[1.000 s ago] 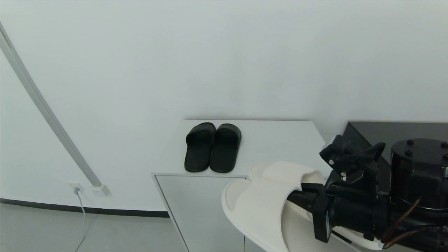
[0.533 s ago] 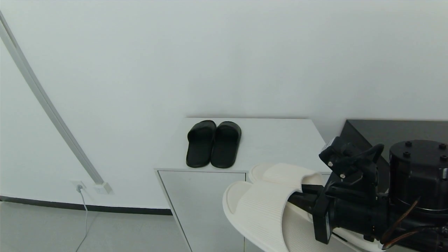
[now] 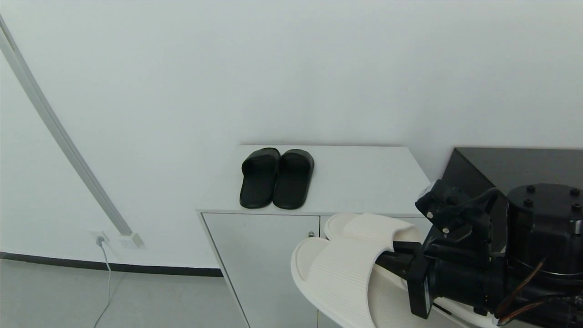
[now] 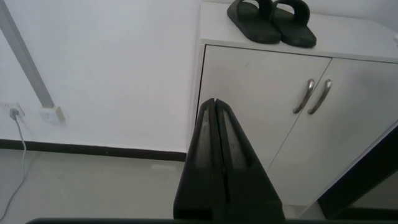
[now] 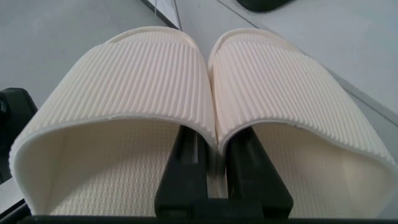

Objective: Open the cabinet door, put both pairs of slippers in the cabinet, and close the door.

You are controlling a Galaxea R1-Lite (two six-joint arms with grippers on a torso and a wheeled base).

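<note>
A pair of black slippers point(image 3: 277, 178) point(image 4: 272, 22) lies side by side on the white cabinet's top point(image 3: 364, 177). Both cabinet doors point(image 3: 259, 259) point(image 4: 261, 112) stand closed, with two metal handles point(image 4: 303, 95) at the middle seam. My right gripper point(image 3: 387, 255) point(image 5: 214, 180) is in front of the cabinet's right half, shut on the pair of ribbed white slippers point(image 3: 346, 269) point(image 5: 211, 93); its fingers reach under the straps and pinch their inner sides together. My left gripper point(image 4: 215, 106) is shut and empty, low and pointing at the left door from some way off.
A black piece of furniture point(image 3: 514, 168) stands against the cabinet's right side. Left of the cabinet are bare grey floor, a wall socket with a cable point(image 3: 99, 239) and a slanted grey rail point(image 3: 59, 132) on the wall.
The whole head view has shifted, so more of the cabinet's front and a handle now show. The right gripper keeps the white slippers in the same hold.
</note>
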